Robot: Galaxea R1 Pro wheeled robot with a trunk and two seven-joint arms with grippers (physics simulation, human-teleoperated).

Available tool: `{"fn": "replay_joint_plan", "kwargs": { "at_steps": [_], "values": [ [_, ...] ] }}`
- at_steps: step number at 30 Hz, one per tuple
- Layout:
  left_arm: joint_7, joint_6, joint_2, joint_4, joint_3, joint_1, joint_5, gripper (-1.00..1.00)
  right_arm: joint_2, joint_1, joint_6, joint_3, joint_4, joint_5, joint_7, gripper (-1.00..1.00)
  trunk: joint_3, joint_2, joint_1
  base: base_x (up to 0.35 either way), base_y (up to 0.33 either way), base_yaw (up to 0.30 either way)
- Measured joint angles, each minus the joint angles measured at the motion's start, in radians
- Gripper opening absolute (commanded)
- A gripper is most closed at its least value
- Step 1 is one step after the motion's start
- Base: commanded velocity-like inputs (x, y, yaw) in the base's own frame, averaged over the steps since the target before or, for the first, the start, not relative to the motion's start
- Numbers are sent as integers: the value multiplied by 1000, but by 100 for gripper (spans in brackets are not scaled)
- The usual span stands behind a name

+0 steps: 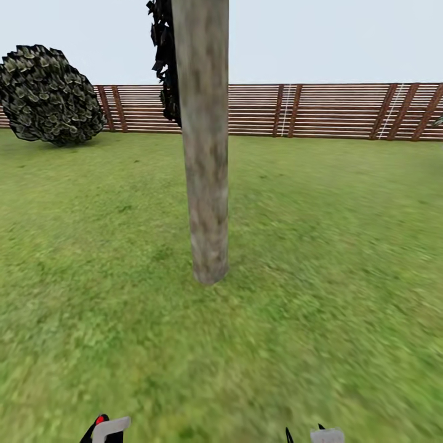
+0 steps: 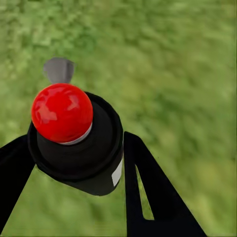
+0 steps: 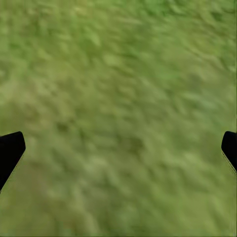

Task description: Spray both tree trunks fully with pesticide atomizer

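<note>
A mottled beige-grey tree trunk [image 1: 206, 141] rises from the lawn straight ahead, close in front of me. My left gripper [image 2: 74, 163] is shut on the pesticide atomizer [image 2: 79, 148], a dark bottle with a round red top [image 2: 61, 112]; its black fingers [image 2: 153, 192] clamp both sides of the bottle. A sliver of that red top and the left gripper [image 1: 101, 429] peeks in at the head view's lower edge. My right gripper [image 3: 118, 153] hangs open over bare grass, fingertips [image 3: 10, 150] far apart, and its tip [image 1: 320, 434] shows low in the head view.
A brown slatted fence [image 1: 320, 111] closes the far side of the lawn. A round dark bush [image 1: 49, 95] stands at the back left. Dark foliage [image 1: 165, 61] hangs behind the trunk. A small grey piece of the bottle sticks out past its red top.
</note>
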Motion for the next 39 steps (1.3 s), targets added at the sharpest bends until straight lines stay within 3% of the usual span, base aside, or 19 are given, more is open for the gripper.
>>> {"fn": "replay_joint_plan", "kwargs": {
  "at_steps": [14, 16, 18, 19, 21, 25, 27, 29, 30, 33, 36, 39],
  "values": [
    [-6, 0, 2, -1, -16, 0, -12, -100, 0, 0, 0, -1, -3, -2, 2, 100, 0, 0, 0, 338, 0, 0],
    [-22, 0, 6, -2, -22, -1, -13, -100, 0, 0, 0, 0, -10, -1, 3, 100, 0, 0, 0, 338, 0, 0],
    [-85, 3, 13, -8, -43, -6, -21, -100, 0, 0, 2, -1, -81, 14, 4, 100, 0, 0, 0, 335, 0, 0],
    [-143, 7, 16, -13, -54, -9, -31, -100, 0, -1, 9, -2, -157, 70, 5, 100, 0, 0, 0, 324, 0, 0],
    [-195, 11, 20, -16, -65, -10, -63, -100, 1, -1, 29, -2, -222, 160, 8, 100, 0, 0, 0, 309, 0, 0],
    [-263, 32, 22, -20, -89, -15, -239, -100, 4, -30, 101, 0, -280, 362, 60, 100, 0, 0, 0, 273, 0, 0],
    [-290, 53, 20, -28, -92, -19, -309, -100, 7, -60, 126, 0, -287, 409, 113, 100, 0, 0, 0, 208, 0, 0],
    [-372, 121, 15, -62, -93, -43, -416, -100, 11, -120, 170, 0, -292, 452, 235, 100, 0, 0, 0, 56, 0, 0],
    [-533, 205, 18, -98, -95, -71, -476, -100, 13, -162, 212, 0, -293, 463, 357, 100, 0, 0, 1, 15, 0, 0],
    [-735, 258, 25, -126, -94, -111, -506, -100, 14, -182, 226, 0, -295, 468, 459, 100, 0, 0, 1, 8, 0, 0],
    [-945, 301, 55, -140, -92, -175, -524, -100, 31, -196, 233, 2, -299, 469, 539, 100, 0, 0, 1, 2, 0, 0],
    [-1064, 337, 72, -145, -92, -226, -526, -100, 47, -213, 241, 22, -298, 479, 562, 100, 0, 0, 1, 0, 0, 0]
  ]
}}
